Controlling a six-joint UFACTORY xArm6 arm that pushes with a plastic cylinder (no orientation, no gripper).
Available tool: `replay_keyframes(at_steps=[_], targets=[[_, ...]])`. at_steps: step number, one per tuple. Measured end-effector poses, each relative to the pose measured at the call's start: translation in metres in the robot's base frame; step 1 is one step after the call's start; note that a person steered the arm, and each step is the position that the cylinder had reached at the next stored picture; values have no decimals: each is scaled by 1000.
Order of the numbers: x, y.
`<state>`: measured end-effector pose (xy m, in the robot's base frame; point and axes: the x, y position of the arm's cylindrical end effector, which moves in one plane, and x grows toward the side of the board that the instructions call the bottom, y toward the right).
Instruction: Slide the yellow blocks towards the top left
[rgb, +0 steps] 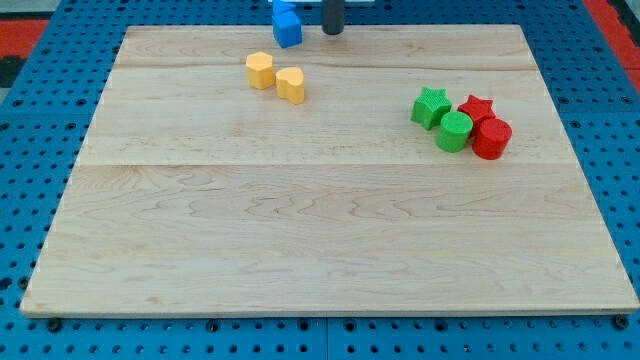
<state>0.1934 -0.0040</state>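
Two yellow blocks lie side by side on the wooden board (320, 230) in its upper left part: a yellow hexagonal block (260, 70) and a yellow heart-shaped block (291, 84) just to its right, almost touching. My tip (332, 30) is at the view's top edge, above and to the right of the yellow blocks, well apart from them. It stands just right of the blue blocks (286, 22).
Two blue blocks sit at the board's top edge, partly cut off by the view's top. At the right are a green star (431, 106), a green cylinder (454, 131), a red star (477, 108) and a red cylinder (491, 138), bunched together. Blue pegboard surrounds the board.
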Motion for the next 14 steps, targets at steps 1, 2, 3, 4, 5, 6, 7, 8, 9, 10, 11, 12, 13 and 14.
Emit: replay_keyframes(at_steps=[1,2,3,4,5,6,7,8,9,10,11,12,13,14], targets=[[0,-74],[8,-124],[42,-66],[82,32],[131,17],[100,-39],[83,-101],[74,-112],[68,-87],[75,24],[118,33],[131,-4],[106,-65],[101,-110]])
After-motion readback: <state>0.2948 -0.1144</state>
